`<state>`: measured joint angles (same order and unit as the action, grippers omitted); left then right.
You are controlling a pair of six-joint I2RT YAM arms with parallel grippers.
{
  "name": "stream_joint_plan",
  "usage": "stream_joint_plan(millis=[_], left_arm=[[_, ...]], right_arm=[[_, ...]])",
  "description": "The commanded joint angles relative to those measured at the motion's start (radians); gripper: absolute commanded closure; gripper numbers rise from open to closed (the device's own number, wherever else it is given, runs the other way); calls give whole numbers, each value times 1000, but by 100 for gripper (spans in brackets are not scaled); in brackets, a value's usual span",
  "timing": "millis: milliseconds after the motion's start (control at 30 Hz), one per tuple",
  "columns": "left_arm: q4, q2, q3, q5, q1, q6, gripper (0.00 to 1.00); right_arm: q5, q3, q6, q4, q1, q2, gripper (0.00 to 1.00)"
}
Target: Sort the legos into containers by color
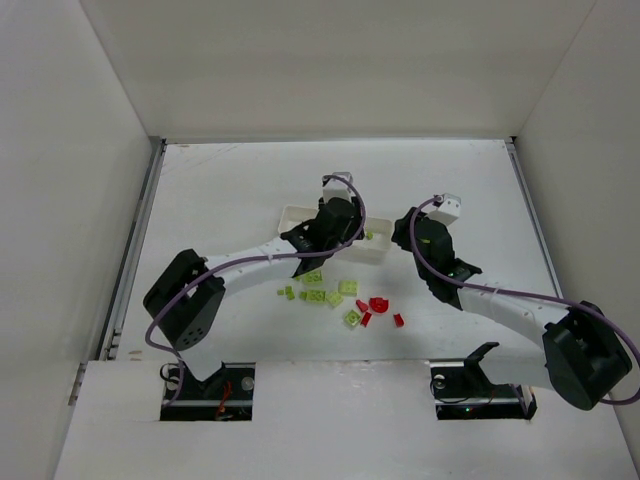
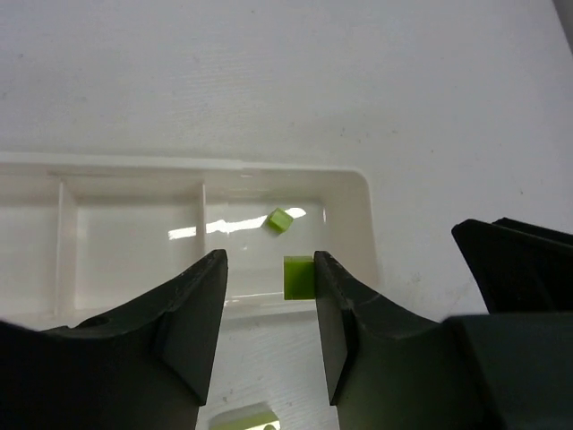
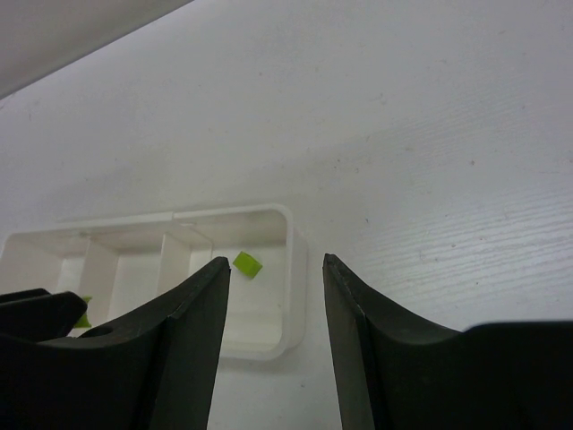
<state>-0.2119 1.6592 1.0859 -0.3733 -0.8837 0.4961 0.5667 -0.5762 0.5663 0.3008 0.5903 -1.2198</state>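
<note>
Both wrist views show the tray (image 2: 134, 164) split in three. Its end compartment (image 2: 251, 246) holds a lime brick (image 2: 280, 219), and a second brick (image 2: 299, 277) sits against one finger of the left gripper (image 2: 269, 269), whose jaws are apart and clamp nothing. From above, green legos (image 1: 320, 295) and red legos (image 1: 378, 304) lie loose at the tray's 6 o'clock. At its 3 o'clock, the right gripper (image 3: 276, 264) gapes, empty.

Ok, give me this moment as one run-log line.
left end effector: open over tray | end compartment: green lego | right end effector: open, empty | table: loose legos
</note>
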Motion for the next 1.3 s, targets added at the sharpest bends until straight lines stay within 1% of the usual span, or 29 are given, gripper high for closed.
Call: stream_joint_plan(millis=[0, 33, 133, 200, 267, 300, 333, 367, 433, 500, 567, 633, 700, 767, 833, 1000, 1100, 1200, 1267], left_arm=[[-81, 28, 28, 73, 16, 5, 60], [-80, 74, 61, 108, 13, 19, 58], [-37, 128, 101, 103, 10, 27, 54], [15, 132, 120, 93, -1, 45, 50], [57, 117, 126, 96, 7, 74, 50], [71, 93, 124, 99, -13, 76, 47], [50, 87, 121, 71, -27, 41, 46], [33, 100, 123, 29, -25, 7, 46], [54, 112, 134, 10, -24, 2, 45], [80, 125, 146, 31, -18, 21, 47], [47, 135, 135, 27, -33, 6, 45], [66, 149, 146, 55, -16, 28, 47], [51, 140, 146, 66, -11, 35, 47], [45, 140, 143, 86, 19, 64, 47], [34, 134, 135, 135, 56, 125, 46], [-1, 91, 100, 237, 140, 268, 45], [11, 85, 98, 278, 147, 302, 46], [46, 86, 97, 286, 136, 309, 46], [48, 79, 83, 289, 128, 312, 46]], right_arm=[[12, -2, 3, 61, -2, 8, 48], [4, 1, 1, 66, -2, 12, 49], [4, 1, -6, 66, -2, 16, 49], [4, 3, -6, 67, -2, 14, 49], [2, -1, -6, 69, -2, 3, 49], [-1, -4, -6, 67, -2, -3, 49], [-4, -7, -6, 67, -2, -7, 49], [-4, -8, -6, 69, -2, -12, 49], [-4, -11, -8, 69, -2, -18, 49], [-4, -11, -6, 69, -1, -20, 49], [-4, -8, -8, 69, -1, -8, 49], [-5, -2, -8, 77, -1, 8, 50], [-20, 7, -13, 92, 3, 22, 51], [-53, 9, -19, 104, 7, 25, 53], [-82, -1, -32, 103, 16, 17, 55], [-154, -22, -62, 110, 45, -17, 55], [-159, -36, -103, 104, 79, -4, 52], [-162, -45, -121, 55, 110, 28, 44], [-151, -15, -92, 21, 148, 57, 39]])
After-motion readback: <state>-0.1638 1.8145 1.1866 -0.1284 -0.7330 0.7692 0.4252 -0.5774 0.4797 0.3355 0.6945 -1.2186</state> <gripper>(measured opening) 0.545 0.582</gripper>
